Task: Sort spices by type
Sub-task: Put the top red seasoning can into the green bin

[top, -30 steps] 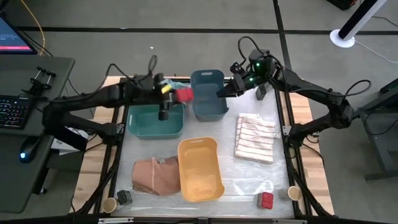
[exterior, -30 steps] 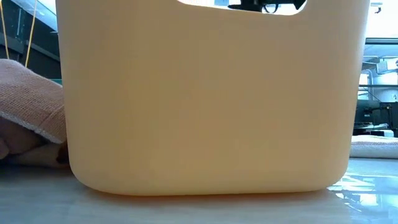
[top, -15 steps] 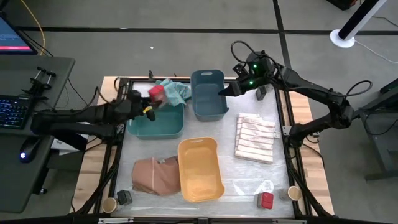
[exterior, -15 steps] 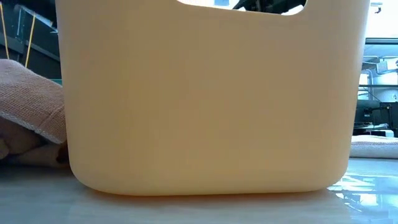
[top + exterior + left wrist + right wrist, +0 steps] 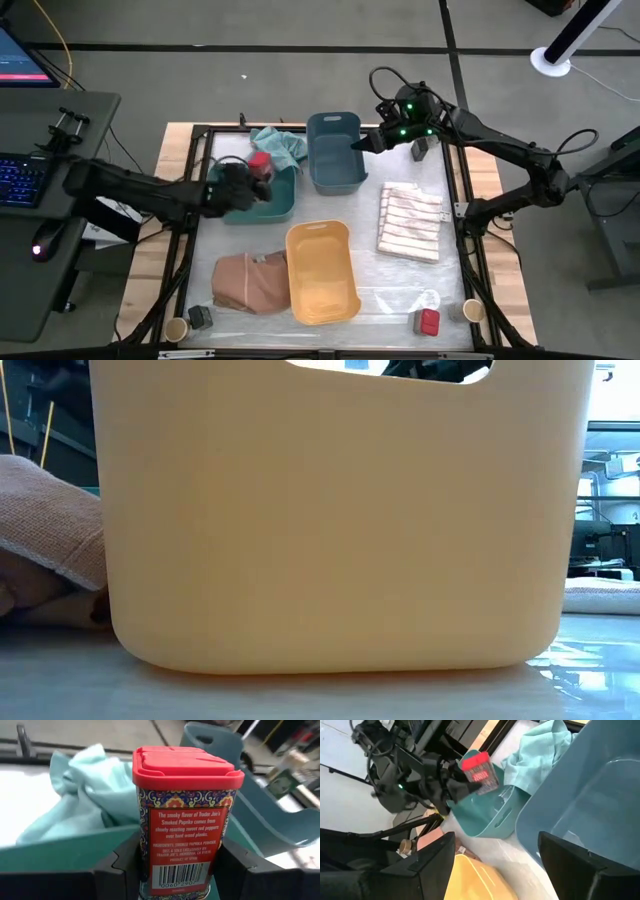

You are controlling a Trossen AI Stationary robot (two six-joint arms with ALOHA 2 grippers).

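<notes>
My left gripper (image 5: 252,178) is shut on a red-lidded paprika tin (image 5: 185,820), which hangs over the green bin (image 5: 275,205); the right wrist view shows the tin (image 5: 480,770) above that bin's rim. My right gripper (image 5: 362,143) is open and empty over the blue bin's (image 5: 335,160) right wall. A dark grey box (image 5: 200,317) and a tan jar (image 5: 177,329) stand at the near left corner. A red box (image 5: 427,321) and a tan jar (image 5: 473,311) stand at the near right. Another dark box (image 5: 420,150) stands just on the near side of the right arm. My left gripper pinches the red tin by the lower half of its two narrow sides (image 5: 142,865), one finger (image 5: 117,870) on each side. The fingers come in level from the table's left. The tin stands upright, lid up, lifted clear above the green bin.
A yellow bin (image 5: 322,272) sits in the middle near side and fills the low view (image 5: 330,520). Teal cloth (image 5: 280,145) lies behind the green bin, a striped cloth (image 5: 410,222) to the right, and a brown cloth (image 5: 250,280) left of the yellow bin.
My left arm has drawn back toward the table's left and then slightly nearer, carrying the red tin from beside the blue bin's left wall to over the green bin. The tin has turned upright along the way. My right gripper has come down a little, shifted and turned.
</notes>
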